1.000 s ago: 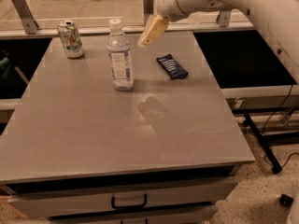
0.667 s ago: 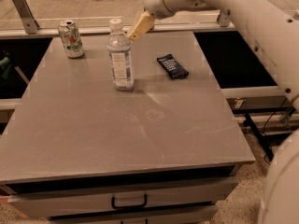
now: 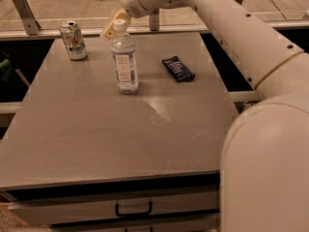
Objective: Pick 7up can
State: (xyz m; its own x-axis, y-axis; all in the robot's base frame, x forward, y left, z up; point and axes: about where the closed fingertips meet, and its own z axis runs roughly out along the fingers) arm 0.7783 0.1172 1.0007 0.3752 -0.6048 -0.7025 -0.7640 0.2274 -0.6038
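The 7up can (image 3: 73, 40) stands upright at the far left corner of the grey table (image 3: 96, 129). It is silver-white with green and red markings and a silver top. My gripper (image 3: 112, 27) hangs above the far part of the table, just behind the cap of the water bottle (image 3: 124, 57) and to the right of the can. It holds nothing that I can see. The white arm reaches in from the right.
A clear water bottle with a white cap stands mid-table, between the gripper and me. A flat dark blue snack packet (image 3: 178, 68) lies to its right. A metal rail (image 3: 48, 33) runs behind the table. A drawer handle (image 3: 133, 209) shows below the front edge.
The gripper has moved left along the far side of the table, from right of the bottle to just behind its cap, closer to the can. The objects have not moved.
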